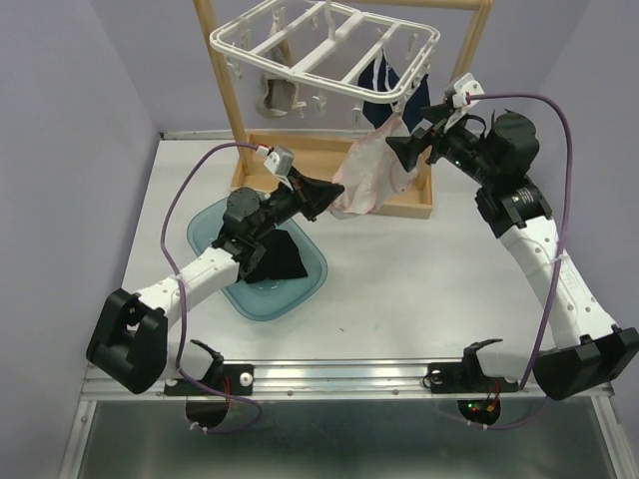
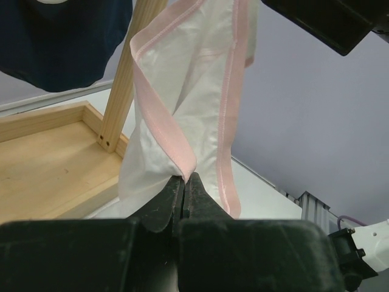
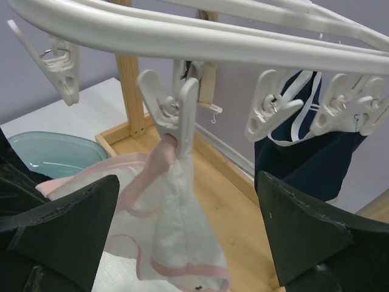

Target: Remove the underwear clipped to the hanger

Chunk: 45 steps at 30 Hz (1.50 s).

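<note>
The white hanger [image 1: 324,45] hangs from the wooden stand at the back. A pale pink-white underwear [image 1: 367,175] hangs from one of its clips [image 3: 173,112]. My left gripper [image 1: 329,200] is shut on the lower pink edge of that underwear [image 2: 182,115]. My right gripper [image 1: 397,152] is open just right of it, its fingers [image 3: 67,222] on either side below the clip. A navy blue underwear [image 1: 399,90] and a beige one [image 1: 280,95] stay clipped. A black garment [image 1: 275,254] lies in the teal bin.
The teal bin [image 1: 305,284] sits on the table left of centre. The wooden stand's tray base [image 1: 300,155] and upright posts [image 1: 222,70] stand at the back. Several empty clips [image 3: 267,112] dangle from the hanger.
</note>
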Each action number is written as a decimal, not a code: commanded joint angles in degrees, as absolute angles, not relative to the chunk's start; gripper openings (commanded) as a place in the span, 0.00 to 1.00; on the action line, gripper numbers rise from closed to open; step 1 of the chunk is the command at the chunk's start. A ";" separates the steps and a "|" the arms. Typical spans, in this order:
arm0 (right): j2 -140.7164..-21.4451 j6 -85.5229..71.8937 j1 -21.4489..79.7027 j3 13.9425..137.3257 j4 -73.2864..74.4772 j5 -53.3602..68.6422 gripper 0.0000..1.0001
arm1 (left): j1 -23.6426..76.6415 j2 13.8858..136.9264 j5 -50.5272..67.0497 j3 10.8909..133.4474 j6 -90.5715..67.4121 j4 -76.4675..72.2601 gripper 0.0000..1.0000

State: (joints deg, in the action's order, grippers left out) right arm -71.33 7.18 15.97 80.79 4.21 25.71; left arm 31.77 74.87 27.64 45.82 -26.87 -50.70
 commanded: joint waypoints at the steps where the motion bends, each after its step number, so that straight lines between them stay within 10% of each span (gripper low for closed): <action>1: -69.96 6.24 18.80 79.28 -6.05 22.76 1.00 | 33.39 74.09 27.60 46.23 -26.54 -55.37 0.00; 18: -73.91 4.57 23.20 81.74 -9.84 9.58 0.98 | 36.56 75.67 27.69 46.32 -27.95 -58.01 0.00; 25: -75.50 4.83 23.29 84.37 -11.51 9.85 0.76 | 37.18 76.38 27.68 46.41 -28.30 -58.45 0.00; 35: -75.85 5.89 23.29 85.69 -13.97 7.56 0.69 | 37.35 76.64 27.77 46.76 -28.48 -58.54 0.00; 45: -76.46 6.24 23.29 86.48 -13.54 8.79 0.20 | 37.71 76.38 27.69 46.41 -28.57 -58.45 0.00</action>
State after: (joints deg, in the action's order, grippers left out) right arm -76.25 5.98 22.94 82.70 -10.85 8.54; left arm 37.30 77.34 27.40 45.82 -28.47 -54.61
